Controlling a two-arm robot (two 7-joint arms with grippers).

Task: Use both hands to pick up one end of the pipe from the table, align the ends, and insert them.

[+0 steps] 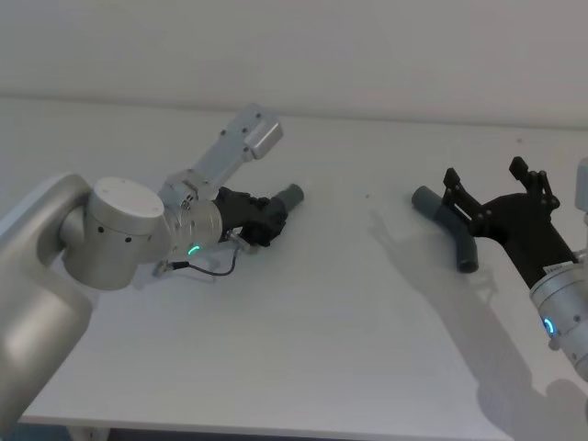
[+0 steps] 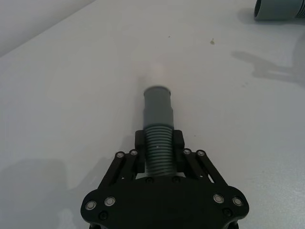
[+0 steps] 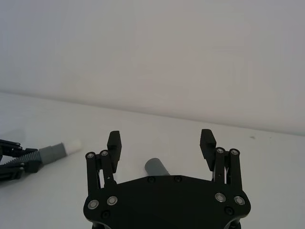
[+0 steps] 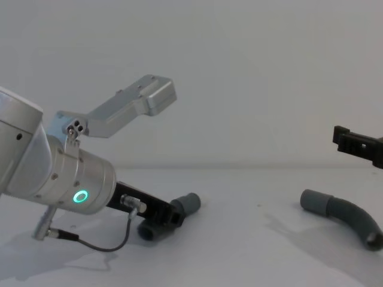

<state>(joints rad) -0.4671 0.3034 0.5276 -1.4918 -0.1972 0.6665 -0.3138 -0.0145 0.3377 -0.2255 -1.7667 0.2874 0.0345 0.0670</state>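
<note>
The pipe lies in two dark-grey pieces on the white table (image 1: 322, 349). My left gripper (image 1: 266, 220) is shut on the ribbed part of the left piece (image 2: 158, 143), low over the table. That piece's smooth cuff (image 2: 157, 107) sticks out ahead of the fingers (image 2: 139, 140). The right piece (image 1: 450, 228) rests curved on the table at the right, one cuff end (image 3: 156, 167) pointing towards the left piece (image 3: 52, 152). My right gripper (image 1: 494, 179) hovers open just above it, the jaws spread wide with nothing between them.
A pale wall rises behind the table's far edge (image 1: 367, 115). A silver camera bracket (image 4: 131, 104) juts up from the left wrist. Bare tabletop (image 4: 251, 233) separates the two pieces.
</note>
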